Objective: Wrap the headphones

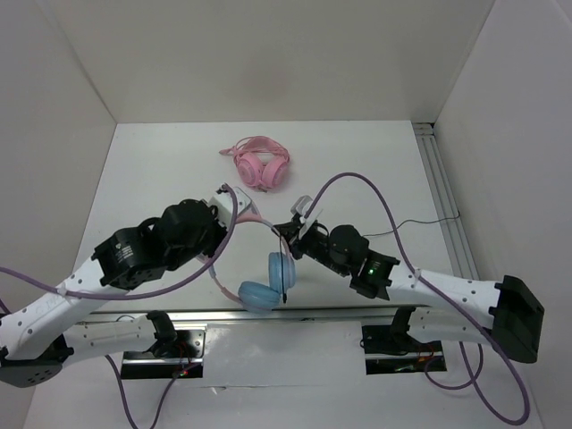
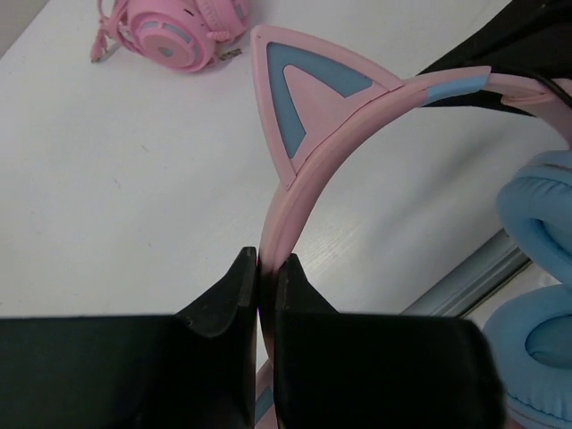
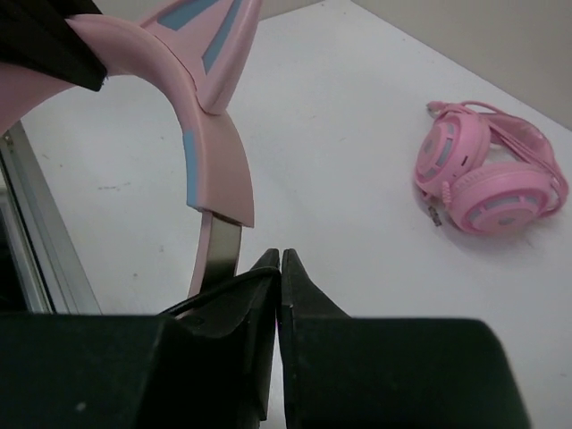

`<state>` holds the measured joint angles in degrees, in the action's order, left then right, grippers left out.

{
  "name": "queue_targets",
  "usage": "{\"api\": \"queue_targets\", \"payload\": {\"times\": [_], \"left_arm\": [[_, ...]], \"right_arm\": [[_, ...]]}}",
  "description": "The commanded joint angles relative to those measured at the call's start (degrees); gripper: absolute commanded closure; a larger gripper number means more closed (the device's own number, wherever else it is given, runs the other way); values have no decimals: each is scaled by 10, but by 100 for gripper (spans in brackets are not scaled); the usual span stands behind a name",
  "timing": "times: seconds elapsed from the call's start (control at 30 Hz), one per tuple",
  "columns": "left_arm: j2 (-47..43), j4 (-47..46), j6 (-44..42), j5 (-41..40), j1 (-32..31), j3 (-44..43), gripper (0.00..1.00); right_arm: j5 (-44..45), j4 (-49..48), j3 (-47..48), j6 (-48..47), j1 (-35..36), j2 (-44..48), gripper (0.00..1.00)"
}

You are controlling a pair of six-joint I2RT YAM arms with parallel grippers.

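Note:
The headphones have a thin pink cat-ear headband (image 1: 248, 213) and light blue ear cups (image 1: 280, 269), and they are held up between my two grippers. My left gripper (image 1: 228, 198) is shut on the headband (image 2: 288, 206) just below a cat ear (image 2: 304, 89). The ear cups (image 2: 536, 268) hang to its right. My right gripper (image 1: 293, 228) is shut on the thin black cable (image 3: 214, 299) beside the headband's metal slider (image 3: 217, 246). The cable (image 1: 420, 222) trails right across the table. A short length hangs over an ear cup.
All-pink headphones (image 1: 259, 164) lie at the back middle of the white table; they also show in the left wrist view (image 2: 174, 27) and the right wrist view (image 3: 492, 174). A metal rail (image 1: 442, 197) runs along the right edge, and white walls enclose the table.

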<state>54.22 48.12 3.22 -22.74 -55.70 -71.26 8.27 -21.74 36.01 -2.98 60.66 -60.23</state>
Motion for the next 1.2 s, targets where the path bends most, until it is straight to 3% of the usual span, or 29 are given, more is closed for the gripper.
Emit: {"api": "queue_targets", "payload": {"times": [0.0,0.07,0.1,0.17,0.47,0.67,0.77,1.0,1.17], "left_arm": [[-39,-170,81,29,-13,-55,100],[-39,-160,104,23,-13,-71,100],[-32,-153,110,23,-13,-86,100],[-32,-152,116,23,-13,-86,100],[-27,-165,160,-22,-13,-99,100],[-33,-171,205,-99,-13,-124,100],[-33,-176,217,-129,-13,-135,100],[-8,-188,262,-188,-13,-177,100],[42,-156,302,-273,-13,-238,100]], "right_arm": [[-78,-118,-4,34,-24,-59,86],[-127,-136,1,48,-34,-99,80],[-138,-161,9,54,-34,-110,67],[-169,-191,15,64,-40,-145,61],[-246,-301,50,118,-66,-251,57],[-299,-342,63,156,-103,-298,57],[-316,-370,63,181,-117,-313,60],[-349,-412,69,216,-129,-362,96],[-355,-452,55,236,-129,-375,100]]}}
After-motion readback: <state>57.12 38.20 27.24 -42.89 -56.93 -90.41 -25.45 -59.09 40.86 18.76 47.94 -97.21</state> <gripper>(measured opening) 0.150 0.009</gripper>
